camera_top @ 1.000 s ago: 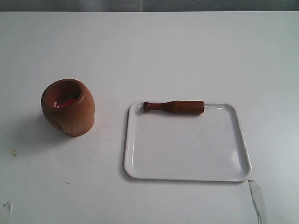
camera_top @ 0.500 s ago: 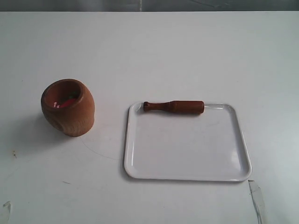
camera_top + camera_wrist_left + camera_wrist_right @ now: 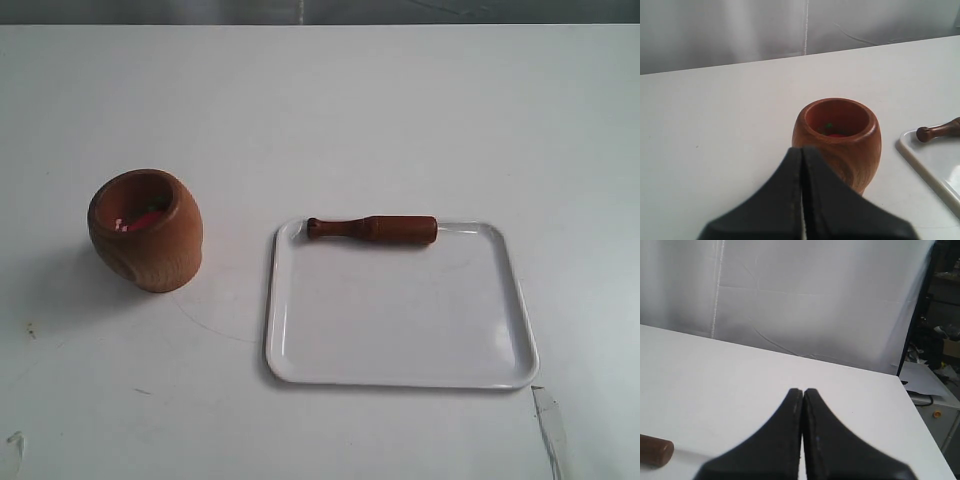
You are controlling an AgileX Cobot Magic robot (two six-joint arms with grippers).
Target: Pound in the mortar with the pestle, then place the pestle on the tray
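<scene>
We find the reddish-brown wooden pestle (image 3: 372,229) at twelve o'clock on the flat white plastic tray (image 3: 400,325), the rounded brown wooden mortar (image 3: 158,255) off its nine (apart); left gripper (image 3: 802,150) and right gripper (image 3: 802,391) pinched together, empty.

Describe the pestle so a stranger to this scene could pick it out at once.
On the white table, a white tray sits right of the brown mortar. The pestle lies flat along the tray's far rim. It is the only slim reddish-brown stick, thick at one end and knobbed at the other.
</scene>
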